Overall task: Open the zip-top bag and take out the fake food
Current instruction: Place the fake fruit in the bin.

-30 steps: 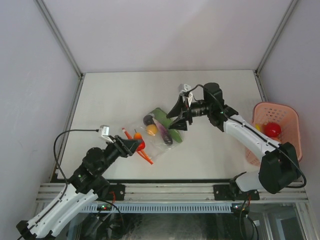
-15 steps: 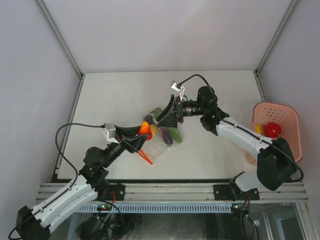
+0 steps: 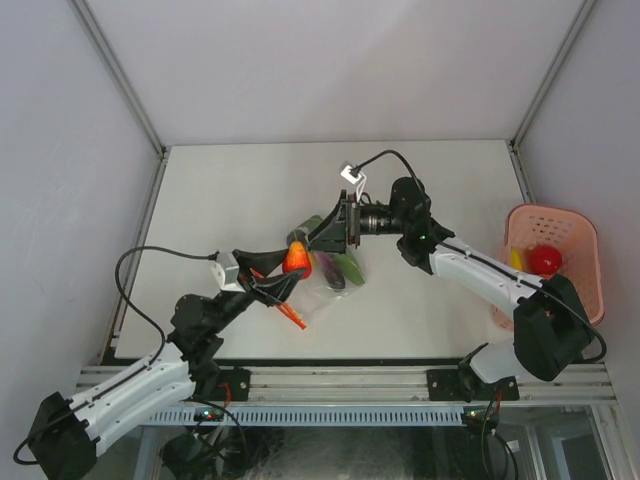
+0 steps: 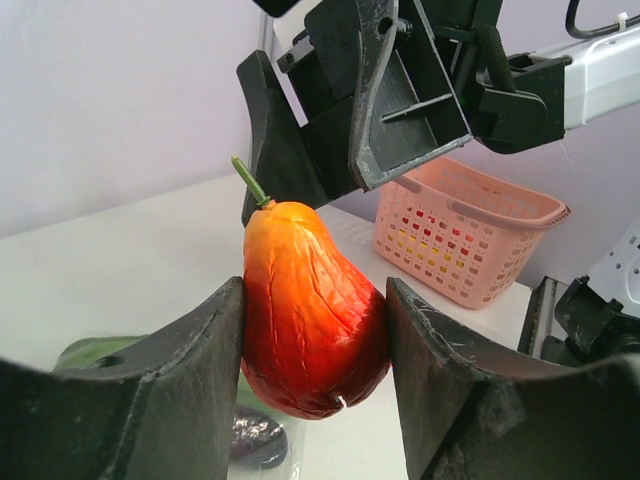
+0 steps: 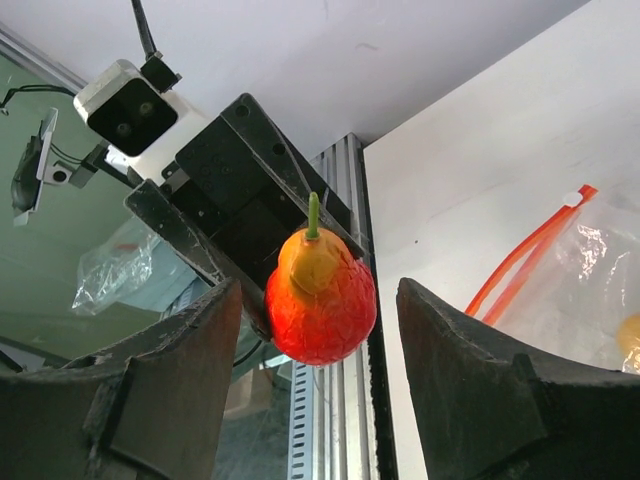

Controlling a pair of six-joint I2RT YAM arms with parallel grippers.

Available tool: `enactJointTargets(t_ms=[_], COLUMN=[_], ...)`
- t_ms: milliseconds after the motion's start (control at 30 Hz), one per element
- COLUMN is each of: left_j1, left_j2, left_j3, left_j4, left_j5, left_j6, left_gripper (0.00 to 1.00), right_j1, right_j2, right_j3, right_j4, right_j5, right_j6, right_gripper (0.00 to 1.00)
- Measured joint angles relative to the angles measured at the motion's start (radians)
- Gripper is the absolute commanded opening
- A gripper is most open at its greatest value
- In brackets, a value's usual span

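Top view: white table (image 3: 220, 190), plain pale walls (image 3: 330, 70) on three sides, aluminium posts (image 3: 120, 85) running up from the back corners. The zip-top bag (image 3: 322, 287) lies flat mid-table, with its red-orange zip strip (image 3: 291, 315) on the near-left edge. A green piece (image 3: 348, 266) and a purple piece (image 3: 331, 273) of the fake food are inside it. The left gripper (image 3: 288, 270) is above the bag's left part, clamped on a red-orange pear-shaped piece (image 3: 297, 258). The right gripper (image 3: 322, 238) faces it from the right, close by. A pink basket (image 3: 580, 222) sits at the table's right edge with a red round piece (image 3: 544, 259) in it.

Left wrist: both pads pressed on the pear's sides, green stem up. The right gripper is just behind it, fingers spread. Basket beyond, bare tabletop under it, pale wall behind.

Right wrist: own fingers wide apart and the pear framed between them with a gap on each side (only the left fingers touch it). To the right are the white tabletop, the bag corner with the strip, and a yellow piece (image 5: 631, 336) inside. An aluminium rail (image 5: 345, 210) marks the table's edge.
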Motion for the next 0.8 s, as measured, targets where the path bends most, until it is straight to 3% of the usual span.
enactJointTargets(t_ms=[433, 800], left_j1=[-0.040, -0.047], left_j2=[0.063, 0.067], left_j3=[0.000, 0.000], left_j4=[0.014, 0.016], left_j5=[-0.003, -0.006], left_j6=[0.050, 0.072], left_gripper=[0.29, 0.30], right_j1=[0.056, 0.087], right_j2=[0.020, 0.054], right_j3=[0.000, -0.002], right_j4=[-0.013, -0.048], right_j5=[0.040, 0.080], right_j6=[0.006, 0.002], right_gripper=[0.60, 0.47])
